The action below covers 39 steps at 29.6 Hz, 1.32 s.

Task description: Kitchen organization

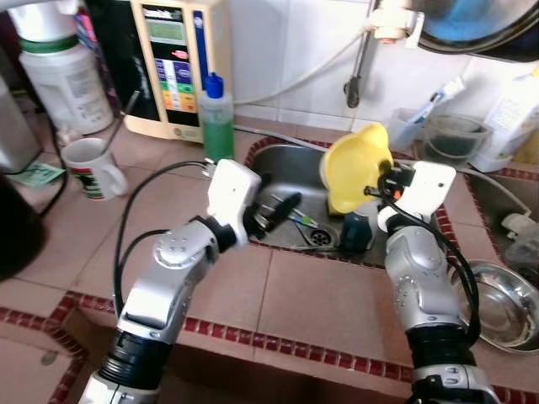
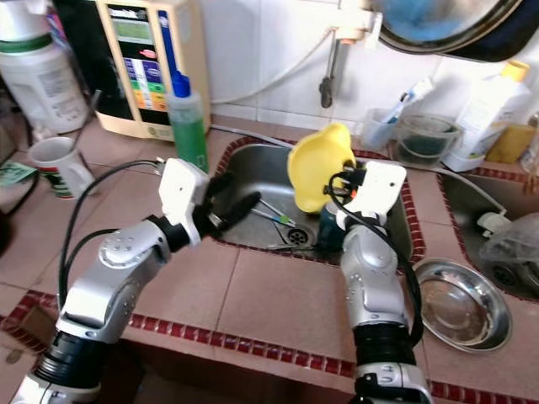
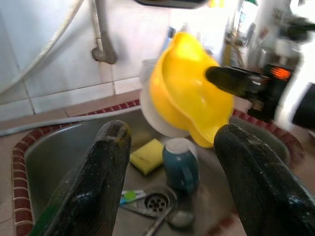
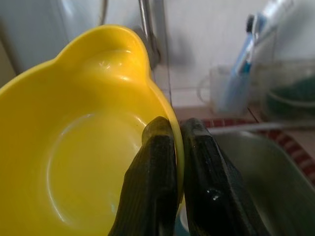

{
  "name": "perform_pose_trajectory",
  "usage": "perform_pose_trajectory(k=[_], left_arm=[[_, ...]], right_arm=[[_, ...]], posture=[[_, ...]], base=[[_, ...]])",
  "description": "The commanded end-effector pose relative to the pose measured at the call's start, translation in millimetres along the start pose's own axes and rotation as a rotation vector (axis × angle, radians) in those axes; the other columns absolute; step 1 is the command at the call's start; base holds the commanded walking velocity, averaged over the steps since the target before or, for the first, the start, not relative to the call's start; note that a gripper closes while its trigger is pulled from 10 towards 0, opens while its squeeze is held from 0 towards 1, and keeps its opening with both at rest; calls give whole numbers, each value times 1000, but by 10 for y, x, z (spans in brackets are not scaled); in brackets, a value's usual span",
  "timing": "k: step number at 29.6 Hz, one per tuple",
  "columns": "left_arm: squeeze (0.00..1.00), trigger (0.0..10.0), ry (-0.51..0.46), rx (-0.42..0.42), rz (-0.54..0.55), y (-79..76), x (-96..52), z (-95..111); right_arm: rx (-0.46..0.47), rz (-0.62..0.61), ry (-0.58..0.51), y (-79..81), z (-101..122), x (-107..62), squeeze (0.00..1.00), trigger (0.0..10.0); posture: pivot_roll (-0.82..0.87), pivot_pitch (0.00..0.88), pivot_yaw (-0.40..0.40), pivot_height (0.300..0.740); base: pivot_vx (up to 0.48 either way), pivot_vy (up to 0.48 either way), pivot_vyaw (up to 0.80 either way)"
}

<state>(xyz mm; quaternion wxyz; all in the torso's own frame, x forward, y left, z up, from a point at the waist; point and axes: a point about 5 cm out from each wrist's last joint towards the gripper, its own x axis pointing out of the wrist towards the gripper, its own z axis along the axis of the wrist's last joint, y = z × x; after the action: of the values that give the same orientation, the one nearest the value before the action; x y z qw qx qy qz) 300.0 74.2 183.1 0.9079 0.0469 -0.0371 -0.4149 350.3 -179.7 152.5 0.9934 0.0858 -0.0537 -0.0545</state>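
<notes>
**Yellow bowl held on edge over the sink**

Yellow plastic, tilted nearly upright: the bowl hangs above the steel sink, its rim pinched between the two black fingers of the right gripper, which press against it from either side. A white plate or lid appears to sit against the bowl's back. Below it in the basin stand a dark teal mug, a yellow sponge and some cutlery near the drain. The left gripper reaches over the sink's near left edge, its fingers spread wide and holding nothing. On the tiled desk stand a green soap bottle and a white mug; a steel bowl lies to the right.
</notes>
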Motion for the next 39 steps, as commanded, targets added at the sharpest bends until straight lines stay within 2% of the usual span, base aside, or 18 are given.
perform_pose_trajectory(k=[1, 3, 5, 7, 11, 15, 24, 26, 39], left_arm=[[0, 10000, 16, 33, -50, -76, -6, 12], [0, 10000, 36, 63, -118, -166, -35, -7], [0, 10000, 39, 71, -132, -186, -41, -12], [0, 10000, 70, 111, -199, -286, -70, -43], [0, 10000, 71, 105, -200, -301, -71, -46], [0, 10000, 74, 104, -209, -331, -69, -45], [0, 10000, 81, 108, -220, -357, -91, -24], [0, 10000, 82, 107, -219, -360, -92, -23], [0, 10000, 82, 106, -211, -344, -74, -11]], right_arm=[[14, -49, 12, -94, 50, 58, 0, 10000], [10, -90, 40, -179, 37, 94, 0, 10000], [8, -99, 48, -198, 33, 104, 0, 10000], [56, -117, 85, -273, 15, 138, 0, 10000], [54, -125, 90, -298, 15, 149, 0, 10000], [110, -144, 137, -350, -33, 174, 0, 10000], [174, -112, 230, -310, -167, 191, 0, 10000], [190, -113, 235, -307, -176, 192, 1000, 10000], [218, -80, 210, -286, -141, 203, 1000, 10000]], posture=[[49, 0, -24, 740], [50, 0, -23, 740], [50, 0, -23, 740], [50, 0, -18, 740], [50, 0, -16, 740], [50, 0, -13, 740], [55, 0, -11, 740], [56, 0, -11, 740], [48, 0, -10, 740]], base=[[0, 0, 0], [0, 0, 0], [0, 0, 0], [0, 0, 0], [0, 0, 0], [0, 0, 0], [0, 0, 0], [0, 0, 0], [0, 0, 0]])
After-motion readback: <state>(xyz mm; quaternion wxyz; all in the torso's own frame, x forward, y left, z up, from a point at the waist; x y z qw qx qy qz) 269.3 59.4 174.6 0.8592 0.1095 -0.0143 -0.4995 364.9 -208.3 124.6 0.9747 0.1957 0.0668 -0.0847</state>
